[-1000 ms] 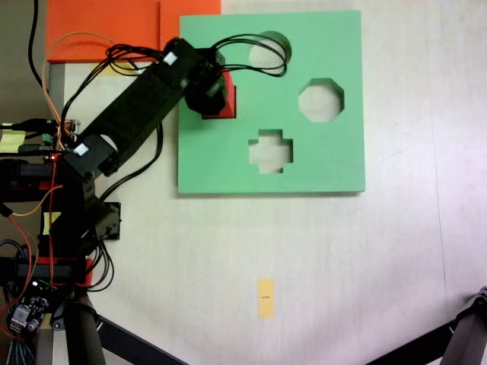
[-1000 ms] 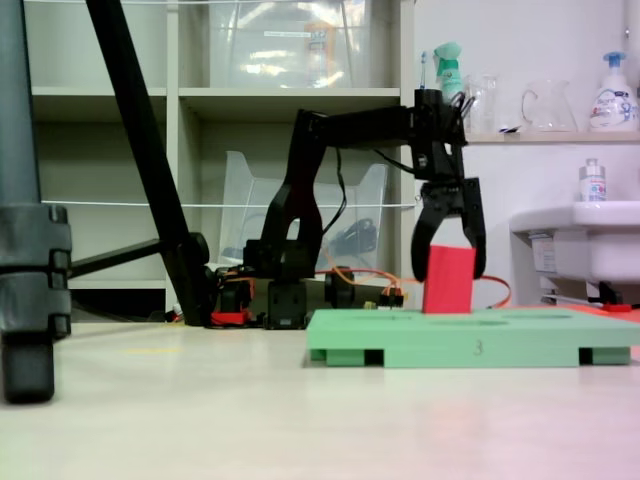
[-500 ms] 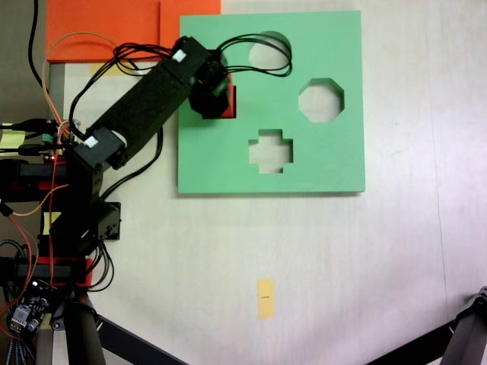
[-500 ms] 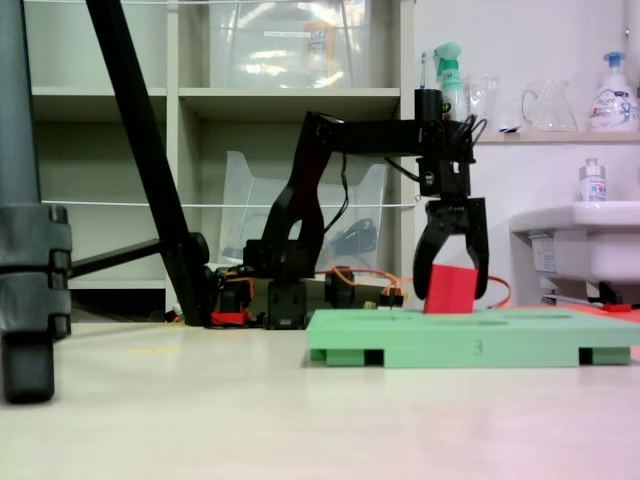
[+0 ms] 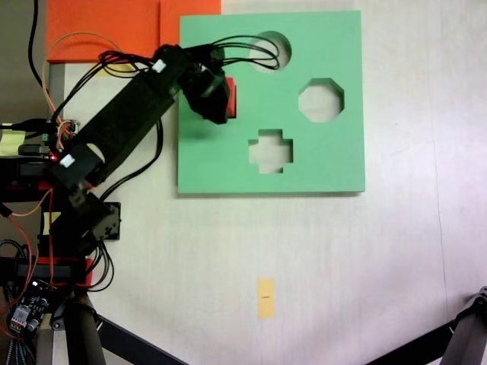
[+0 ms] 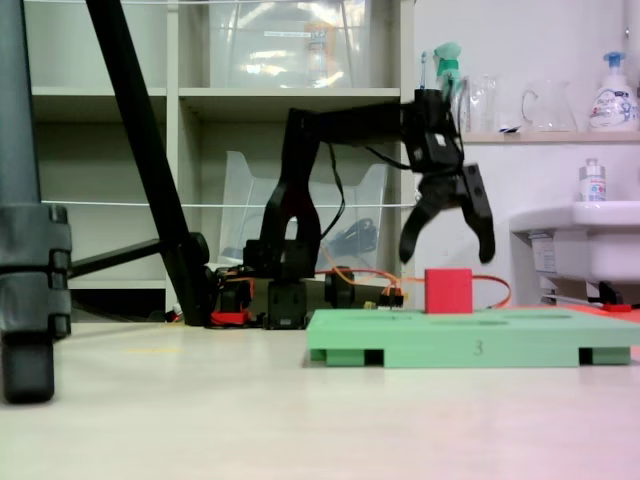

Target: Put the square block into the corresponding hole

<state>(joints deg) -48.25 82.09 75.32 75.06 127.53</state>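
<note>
While sitting in the square hole of the green board [image 6: 470, 348], showing as a small bright red block [image 6: 448, 290], top half poking above the surface. Hanging just above it, released and partly open: gripper [image 6: 447, 240]. Hiding most of the block from above: gripper [image 5: 215, 99]. Lying nearby: round, octagonal [image 5: 320, 99] and cross [image 5: 270, 150] cutouts, orange slabs [image 5: 106, 29].

We can read one mark: a small dark "3" on the front edge of the green foam board [image 6: 474, 348], seen in a fixed view from the side. The bottles on the shelf [image 6: 618, 88] carry labels, and the yellow tag on the surface [image 5: 265, 297] bears a mark, but all are too blurred to read.
</note>
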